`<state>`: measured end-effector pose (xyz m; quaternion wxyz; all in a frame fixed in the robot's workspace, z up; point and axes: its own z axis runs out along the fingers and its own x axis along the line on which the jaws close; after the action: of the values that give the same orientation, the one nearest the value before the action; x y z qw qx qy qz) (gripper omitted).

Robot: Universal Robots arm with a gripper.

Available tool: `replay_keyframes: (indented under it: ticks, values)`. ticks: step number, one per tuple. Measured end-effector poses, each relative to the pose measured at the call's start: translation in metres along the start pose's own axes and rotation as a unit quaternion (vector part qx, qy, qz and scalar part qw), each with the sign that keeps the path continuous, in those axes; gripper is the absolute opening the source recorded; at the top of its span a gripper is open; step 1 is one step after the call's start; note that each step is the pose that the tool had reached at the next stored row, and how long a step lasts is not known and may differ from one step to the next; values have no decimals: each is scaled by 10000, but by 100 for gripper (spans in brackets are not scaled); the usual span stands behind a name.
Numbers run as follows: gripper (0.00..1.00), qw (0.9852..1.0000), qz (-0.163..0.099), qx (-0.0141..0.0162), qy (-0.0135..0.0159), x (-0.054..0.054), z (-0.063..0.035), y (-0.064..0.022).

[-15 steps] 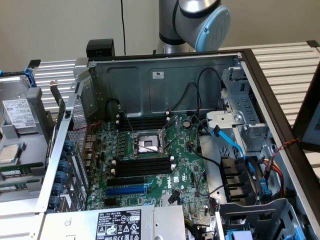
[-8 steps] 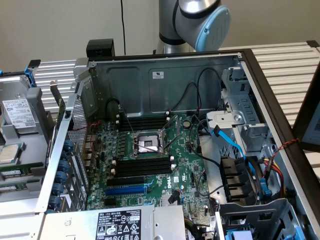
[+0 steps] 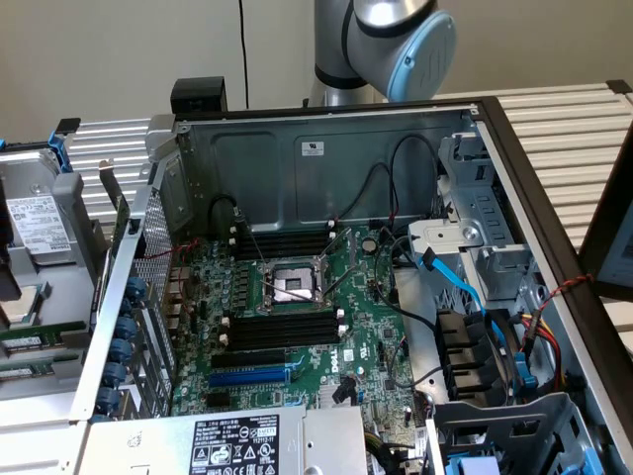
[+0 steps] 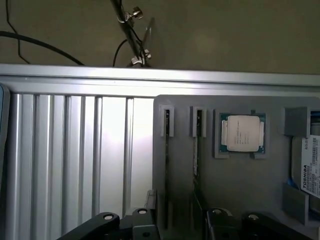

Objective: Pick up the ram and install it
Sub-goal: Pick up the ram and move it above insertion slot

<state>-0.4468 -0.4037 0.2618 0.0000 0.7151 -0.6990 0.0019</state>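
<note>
Two rams stand on edge in narrow slots of a grey holder tray (image 4: 185, 105): one ram (image 4: 166, 155) and a second ram (image 4: 197, 150) beside it. In the exterior view the same green sticks (image 3: 30, 338) lie on the tray at the exterior view's left, outside the computer case. My gripper (image 4: 176, 227) hovers above the tray over the near ends of the sticks, open, with nothing between its black fingers (image 4: 145, 222). Black memory slots (image 3: 282, 327) with white clips sit on the motherboard beside the processor socket (image 3: 289, 285).
A loose processor (image 4: 242, 132) and a hard drive (image 4: 311, 167) rest in the same tray. The open case has tall metal walls (image 3: 316, 163), blue cables (image 3: 460, 282) and drive bays at the exterior view's right, and a power supply (image 3: 232, 445) in front. The arm's base (image 3: 381, 45) stands behind the case.
</note>
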Motion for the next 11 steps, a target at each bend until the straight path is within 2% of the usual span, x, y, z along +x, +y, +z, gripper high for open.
replay_keyframes:
  ticks: [11]
  values:
    - [42,10000,0,-1,5,28,191,-36]
